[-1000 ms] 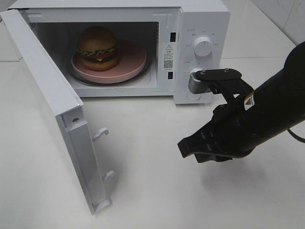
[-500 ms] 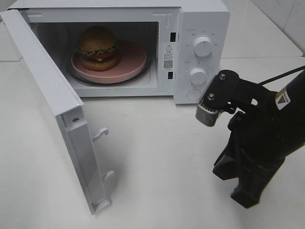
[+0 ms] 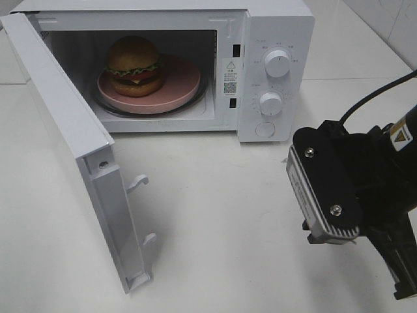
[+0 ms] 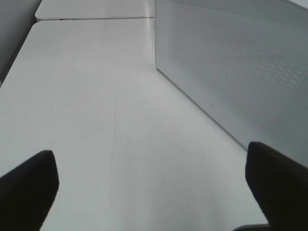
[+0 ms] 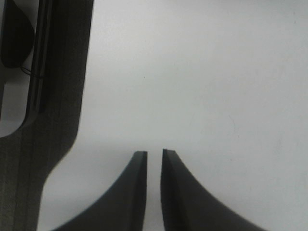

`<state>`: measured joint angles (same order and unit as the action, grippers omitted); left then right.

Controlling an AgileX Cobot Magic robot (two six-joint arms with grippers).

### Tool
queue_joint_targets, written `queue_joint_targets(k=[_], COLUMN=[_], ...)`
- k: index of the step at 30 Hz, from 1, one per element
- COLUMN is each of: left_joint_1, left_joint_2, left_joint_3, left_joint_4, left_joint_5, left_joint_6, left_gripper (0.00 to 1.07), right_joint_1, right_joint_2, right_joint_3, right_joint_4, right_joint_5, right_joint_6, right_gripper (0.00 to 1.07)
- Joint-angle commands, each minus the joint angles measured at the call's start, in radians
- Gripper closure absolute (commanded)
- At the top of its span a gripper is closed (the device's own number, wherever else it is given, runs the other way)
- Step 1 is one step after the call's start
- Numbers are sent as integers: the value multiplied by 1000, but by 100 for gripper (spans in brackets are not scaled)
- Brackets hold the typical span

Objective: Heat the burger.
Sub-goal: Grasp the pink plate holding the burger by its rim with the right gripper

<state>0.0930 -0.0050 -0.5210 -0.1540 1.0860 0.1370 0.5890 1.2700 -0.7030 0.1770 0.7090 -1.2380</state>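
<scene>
The burger (image 3: 133,65) is inside the microwave (image 3: 277,26); its open door (image 3: 71,140) lies, probably, just beside the wide-open left end effector (image 4: 154,175). The right end effector (image 5: 154,161), barely parted and empty, is farther.

White desk (image 3: 215,215), smooth, matte, fills most of view. Thin dark seam (image 3: 365,79) runs across far side. Second white slab (image 3: 352,59) beyond seam, flush with desk. White tiled wall (image 3: 399,23) in far right corner, grey grout lines. Light even, from above; soft, blurred shadows on desk. Left wrist view: grey strip (image 4: 9,29) past desk edge, floor or wall unclear.
</scene>
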Motion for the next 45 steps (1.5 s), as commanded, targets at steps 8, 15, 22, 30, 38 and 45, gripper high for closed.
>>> queue_joint_targets(k=[8, 15, 22, 30, 38, 45], left_joint_1=[3, 3, 3, 3, 3, 3], left_joint_2=[-5, -5, -5, -5, -5, -5], left_joint_3=[3, 3, 3, 3, 3, 3], left_joint_4=[-3, -3, -3, -3, -3, -3], left_joint_5=[-13, -13, -13, -13, -13, -13], left_joint_6=[-7, -7, -7, -7, -7, -7], left_gripper=[9, 9, 9, 9, 9, 9], right_joint_1=[-1, -1, -1, 35, 96, 105], right_joint_2=[-2, -2, 16, 60, 180, 274], right_joint_3=[3, 2, -45, -105, -209, -305], right_joint_4=[-235, -298, -325, -402, -449, -480], right_joint_5=[-38, -91, -74, -81, -145, -233], right_joint_6=[9, 165, 207, 211, 211, 196], right_gripper=[75, 32, 15, 17, 19, 20])
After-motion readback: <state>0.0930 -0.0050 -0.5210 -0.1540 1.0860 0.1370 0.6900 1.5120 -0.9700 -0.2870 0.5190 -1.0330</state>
